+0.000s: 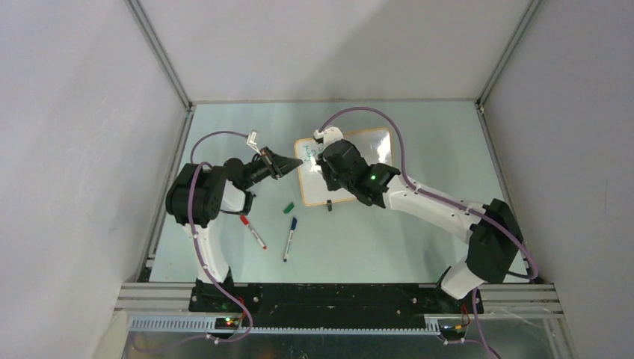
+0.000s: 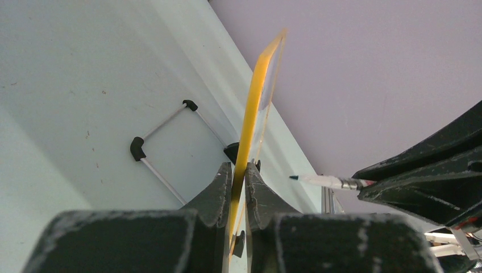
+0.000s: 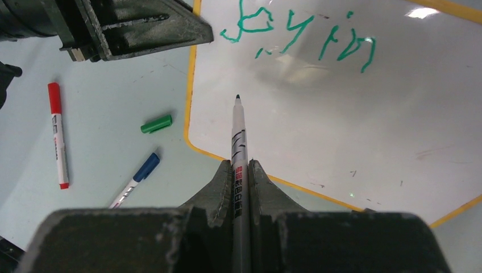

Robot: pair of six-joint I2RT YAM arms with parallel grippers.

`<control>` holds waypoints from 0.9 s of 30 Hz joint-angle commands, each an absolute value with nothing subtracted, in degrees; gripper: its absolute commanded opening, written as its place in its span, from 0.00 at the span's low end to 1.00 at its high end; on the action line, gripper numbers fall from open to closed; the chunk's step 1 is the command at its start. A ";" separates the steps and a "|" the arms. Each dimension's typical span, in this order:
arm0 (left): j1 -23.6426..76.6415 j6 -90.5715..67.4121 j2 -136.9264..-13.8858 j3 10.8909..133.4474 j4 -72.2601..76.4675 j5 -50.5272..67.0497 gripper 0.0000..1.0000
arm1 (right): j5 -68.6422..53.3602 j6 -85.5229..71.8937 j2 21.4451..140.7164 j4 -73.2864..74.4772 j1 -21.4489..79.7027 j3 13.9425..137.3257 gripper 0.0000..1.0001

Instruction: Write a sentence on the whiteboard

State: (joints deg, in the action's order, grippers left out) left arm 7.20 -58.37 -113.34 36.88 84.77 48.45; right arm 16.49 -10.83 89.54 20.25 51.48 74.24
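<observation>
The whiteboard [image 1: 371,148] with its orange-yellow frame lies at the table's middle back. My left gripper [image 1: 288,169] is shut on its left edge; in the left wrist view the frame [image 2: 252,108] runs edge-on between the fingertips of that gripper [image 2: 239,170]. The sentence [image 3: 295,34] is green handwriting reading "Joy in" along the board's top. My right gripper [image 3: 241,166] is shut on a white marker [image 3: 238,136], tip pointing at the bare board [image 3: 341,131] below the first word. Seen from the left wrist, the marker tip [image 2: 294,178] stands slightly off the board's face.
On the table left of the board lie a red marker [image 1: 253,232], a blue marker [image 1: 289,238] and a loose green cap [image 1: 288,207]. A thin white wire bracket with black ends [image 2: 162,145] is under the whiteboard, as its stand. Aluminium rails border the table.
</observation>
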 commanded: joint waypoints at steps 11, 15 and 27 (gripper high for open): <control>7.07 -58.45 -113.51 38.40 87.80 49.38 0.00 | 20.73 -9.64 94.90 18.72 54.66 78.41 0.00; 7.09 -58.45 -113.55 38.46 87.80 49.33 0.00 | 22.62 -9.63 95.66 18.78 54.86 79.35 0.00; 7.17 -58.45 -113.64 38.56 87.80 49.40 0.00 | 26.61 -9.40 98.42 19.74 55.58 81.81 0.00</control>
State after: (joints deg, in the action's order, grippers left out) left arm 7.20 -58.37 -113.34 36.88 84.77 48.69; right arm 24.10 -10.20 97.36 19.88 55.09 78.72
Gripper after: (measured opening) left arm 0.111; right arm 0.129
